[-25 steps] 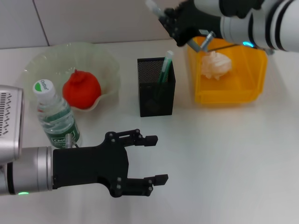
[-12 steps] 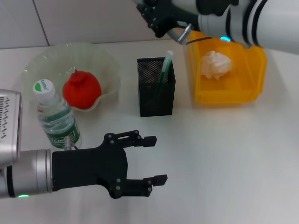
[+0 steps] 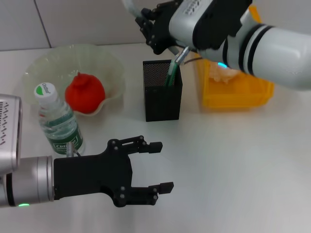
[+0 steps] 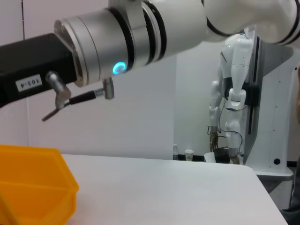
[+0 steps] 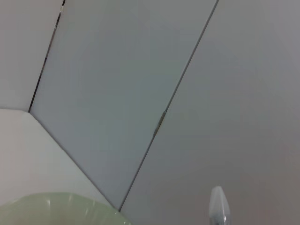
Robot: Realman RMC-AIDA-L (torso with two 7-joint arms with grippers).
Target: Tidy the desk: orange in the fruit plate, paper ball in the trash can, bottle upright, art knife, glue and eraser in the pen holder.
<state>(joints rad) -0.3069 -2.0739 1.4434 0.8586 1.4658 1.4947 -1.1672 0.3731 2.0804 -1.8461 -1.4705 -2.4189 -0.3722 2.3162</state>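
1. The right gripper hangs above the far rim of the pen holder; its fingers are nearly closed on a white-tipped item.
2. The left gripper hovers low over the table near the bottle, fingers spread and holding nothing.
3. The bottle stands upright, cap up.
4. A green-tipped item leans in the pen holder, long axis nearly vertical.
5. The orange rests in the fruit plate.
6. The trash can sits beside the pen holder.
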